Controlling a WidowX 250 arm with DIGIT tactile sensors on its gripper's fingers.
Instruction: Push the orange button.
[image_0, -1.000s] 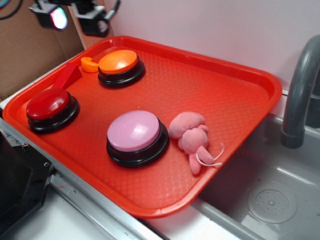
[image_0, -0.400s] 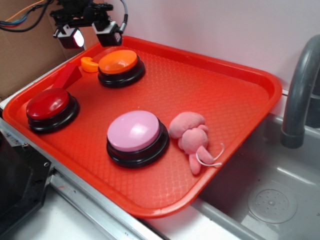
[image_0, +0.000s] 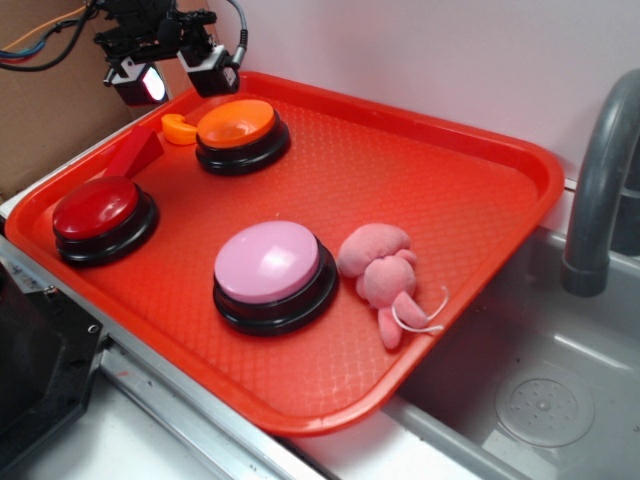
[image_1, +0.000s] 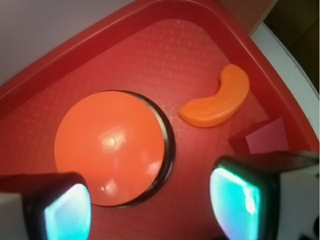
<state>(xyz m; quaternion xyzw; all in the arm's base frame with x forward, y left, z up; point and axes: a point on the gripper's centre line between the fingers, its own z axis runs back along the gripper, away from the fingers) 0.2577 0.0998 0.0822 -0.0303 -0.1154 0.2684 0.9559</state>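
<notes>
The orange button (image_0: 237, 124) (image_1: 110, 146), a glossy orange dome on a black round base, sits at the back left of the red tray (image_0: 480, 210). My gripper (image_0: 178, 78) (image_1: 150, 205) hovers above the tray's back-left corner, just left of and above the button, not touching it. Its jaws stand open with nothing between them; in the wrist view the button lies below, toward the left finger (image_1: 60, 207).
A small orange curved piece (image_0: 178, 129) (image_1: 220, 102) lies just left of the button. A red button (image_0: 98, 210), a pink button (image_0: 270, 265) and a pink plush toy (image_0: 385, 272) also sit on the tray. A sink (image_0: 540, 400) and grey faucet (image_0: 600, 180) are at right.
The gripper came down from the top edge toward the tray's back-left corner, then shifted slightly left. The buttons and the toy have not moved.
</notes>
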